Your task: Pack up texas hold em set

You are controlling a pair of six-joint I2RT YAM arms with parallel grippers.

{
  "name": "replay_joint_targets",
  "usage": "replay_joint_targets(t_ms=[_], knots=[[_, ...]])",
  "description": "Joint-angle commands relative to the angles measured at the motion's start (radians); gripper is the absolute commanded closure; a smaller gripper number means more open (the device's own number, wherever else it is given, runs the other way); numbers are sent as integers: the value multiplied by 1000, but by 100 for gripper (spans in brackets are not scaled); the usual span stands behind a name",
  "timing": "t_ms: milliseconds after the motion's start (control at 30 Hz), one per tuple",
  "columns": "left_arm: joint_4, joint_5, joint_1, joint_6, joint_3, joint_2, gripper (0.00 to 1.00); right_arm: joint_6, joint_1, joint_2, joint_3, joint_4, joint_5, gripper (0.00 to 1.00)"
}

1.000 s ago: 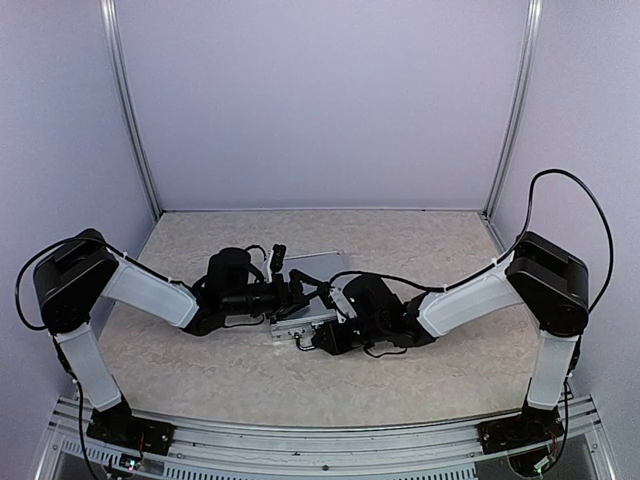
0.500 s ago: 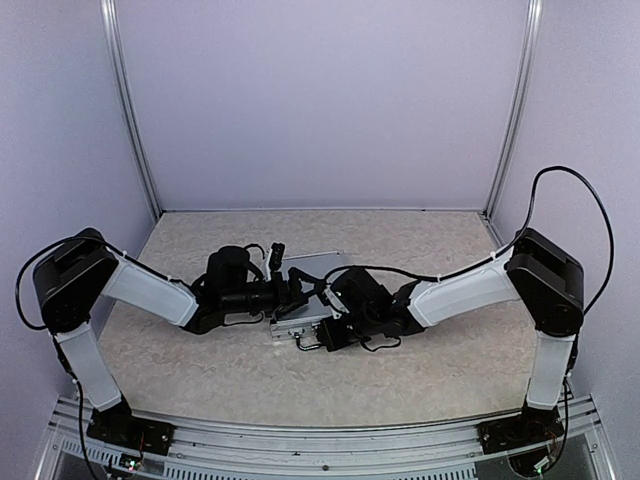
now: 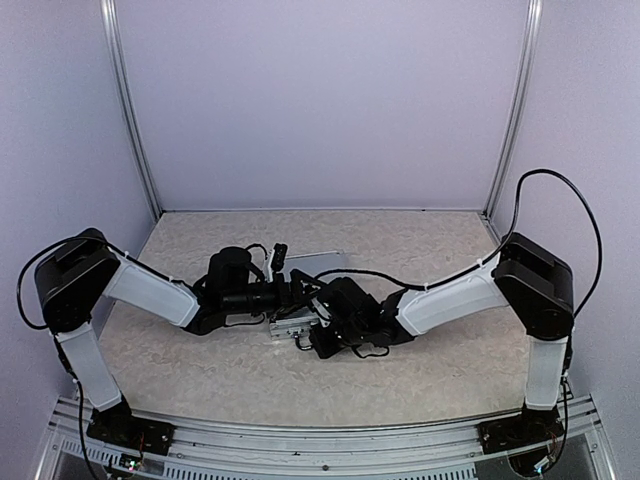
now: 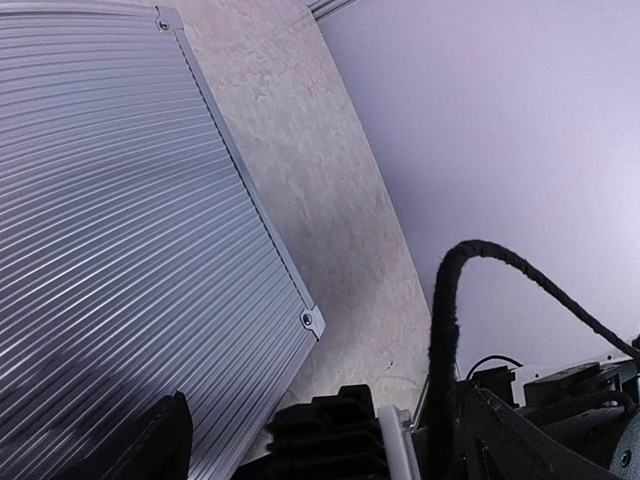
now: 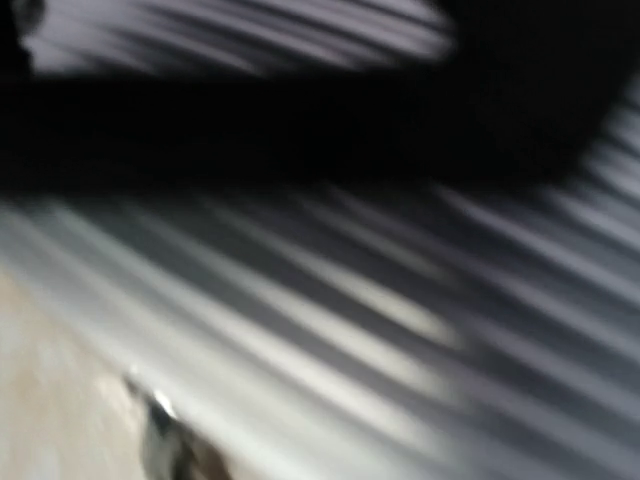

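Observation:
The texas hold em set shows only as its small silver case [image 3: 318, 262], lying flat at the table's middle with the lid down. Chips and cards are hidden. My left gripper [image 3: 300, 293] reaches over the case from the left with its jaws wide. In the left wrist view one dark fingertip [image 4: 160, 440] rests over the ribbed lid [image 4: 120, 230]. My right gripper [image 3: 312, 338] sits low against the case's near side. The right wrist view is a blur of ribbed silver case [image 5: 330, 330] very close up, and its jaws do not show.
The marbled table top [image 3: 420, 250] runs to purple walls with metal corner posts [image 3: 130, 120]. The two wrists nearly meet over the case. A black cable [image 4: 445, 330] and parts of the right arm [image 4: 560, 420] fill the left wrist view's lower right.
The right arm has slid left along the case's near side, closer to the left wrist. The left arm and the case have not moved.

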State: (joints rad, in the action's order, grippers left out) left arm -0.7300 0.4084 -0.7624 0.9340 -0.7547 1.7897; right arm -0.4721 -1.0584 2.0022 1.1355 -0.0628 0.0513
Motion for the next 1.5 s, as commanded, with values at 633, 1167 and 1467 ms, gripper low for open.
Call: replay_joint_targets(t_ms=[633, 1167, 1467], knots=[[395, -143, 31, -153, 52, -352, 1, -69, 3, -771, -357, 255, 230, 0], [1008, -383, 39, -332, 210, -1199, 1, -126, 2, -1603, -602, 505, 413, 0], [1064, -572, -60, -290, 220, -1463, 1, -84, 1, -1663, -631, 481, 408, 0]])
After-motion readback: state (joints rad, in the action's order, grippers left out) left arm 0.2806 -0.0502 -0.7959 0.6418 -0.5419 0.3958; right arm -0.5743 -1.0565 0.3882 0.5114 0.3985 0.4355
